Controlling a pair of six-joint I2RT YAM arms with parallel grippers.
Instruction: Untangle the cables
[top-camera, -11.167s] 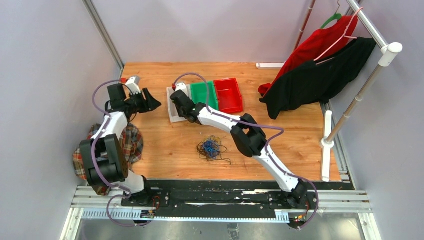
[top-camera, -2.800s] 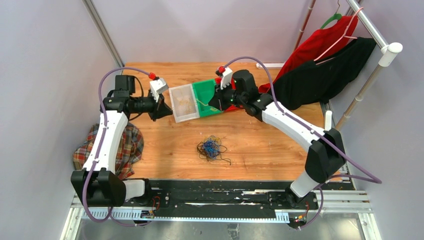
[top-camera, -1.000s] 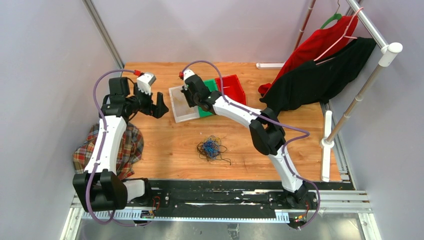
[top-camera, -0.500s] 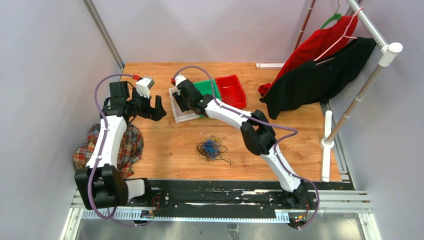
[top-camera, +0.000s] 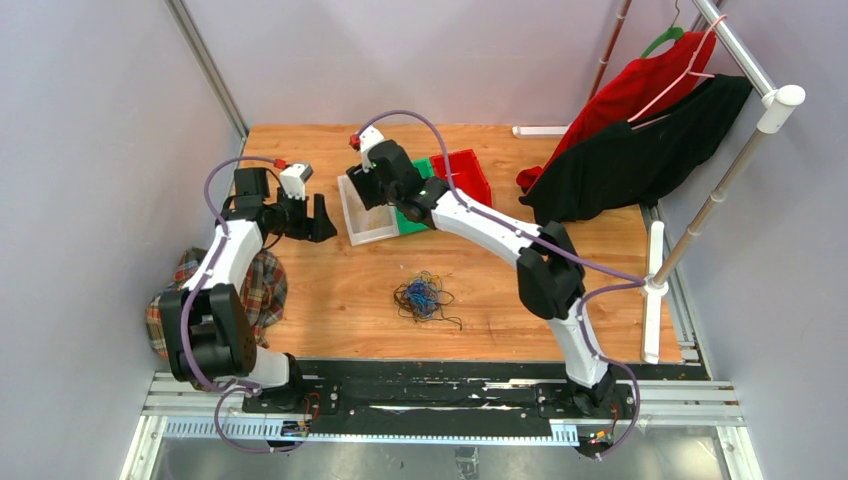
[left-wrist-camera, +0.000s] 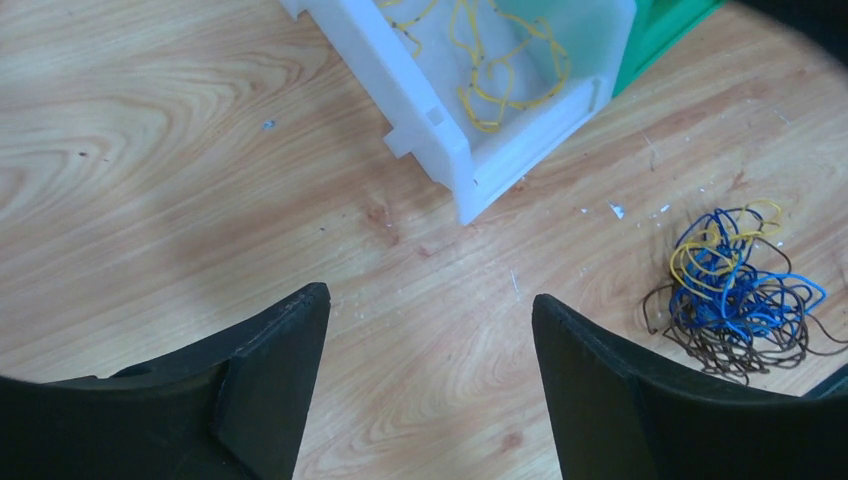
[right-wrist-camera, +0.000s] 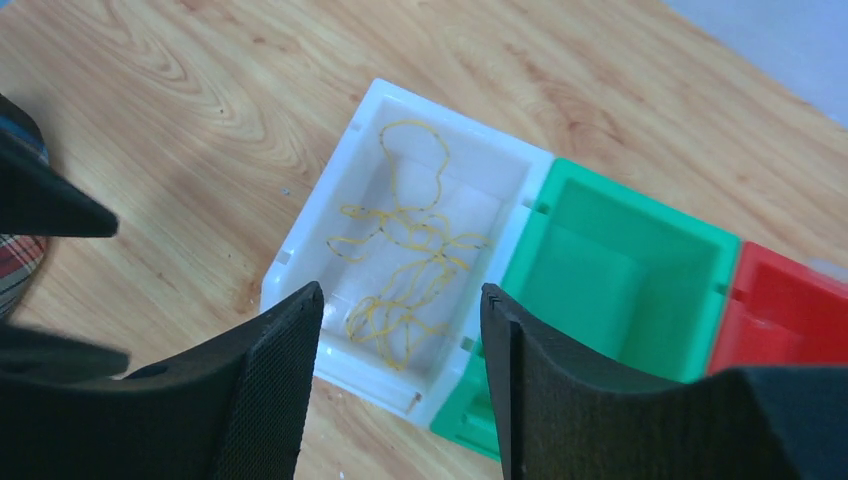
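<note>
Left edge of the table (top-camera: 330, 300): plaid cloth (top-camera: 258, 285), half under your left arm.

Left gripper (top-camera: 322, 220) sits just left of the white bin (top-camera: 362, 222). In the left wrist view the left gripper (left-wrist-camera: 425, 340) has its jaws wide apart, with nothing in them and only bare wood in the gap. The white bin (left-wrist-camera: 440, 130) corner is just past the fingertips, not touching.

The cables (top-camera: 422, 297) lie in one tangle of blue, black and yellow on the wood, nearer the arm bases than the bins and well apart from both grippers. From the left wrist the cables (left-wrist-camera: 735, 285) lie outside the gap, off to the right of the right-hand finger.

Right gripper (top-camera: 372, 192) hangs over the white bin. In the right wrist view the right gripper (right-wrist-camera: 400, 330) also has its jaws spread and holds nothing. Below the gap, a loose yellow wire (right-wrist-camera: 410, 250) lies on the floor of the white bin (right-wrist-camera: 300, 240); you can also see the yellow wire (left-wrist-camera: 500, 60) from the left wrist. The fingers don't touch the bin.

Next along are the green bin (top-camera: 420, 215) and the red bin (top-camera: 462, 185), side by side against the white one. Far right: red and black clothes (top-camera: 630, 150) on a rack.
</note>
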